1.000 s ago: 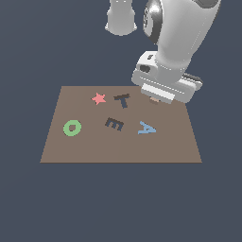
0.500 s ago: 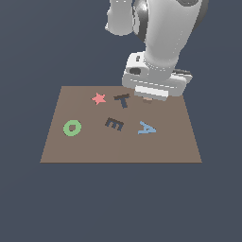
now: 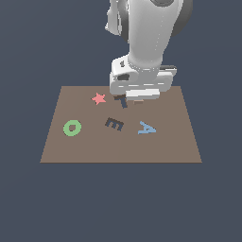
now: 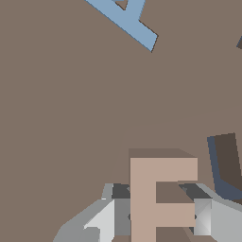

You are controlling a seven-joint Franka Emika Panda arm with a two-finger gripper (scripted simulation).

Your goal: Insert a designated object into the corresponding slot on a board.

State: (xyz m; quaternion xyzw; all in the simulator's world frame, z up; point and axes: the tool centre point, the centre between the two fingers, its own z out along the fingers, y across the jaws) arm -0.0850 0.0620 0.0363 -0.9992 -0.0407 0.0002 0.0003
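Near the board's (image 3: 121, 146) far edge, the gripper (image 4: 156, 218) pinches the tan-pink E block (image 4: 160, 198) between its fingers (image 4: 210, 217), just above the surface beside the dark T recess (image 3: 123, 100). Mid-board, the E-shaped slot (image 3: 114, 124) lies unfilled, between the green ring (image 3: 72, 128) and blue A (image 3: 146, 128).

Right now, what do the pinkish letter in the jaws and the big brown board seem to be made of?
It is a simulator render, so only looks count. The pinkish letter looks like a solid matte block, maybe painted wood or plastic: flat colour, crisp square edges, no shine. The board looks like a flat matte panel, uniformly brown without grain. The gripper looks like smooth grey metal or plastic, with lighter facets.
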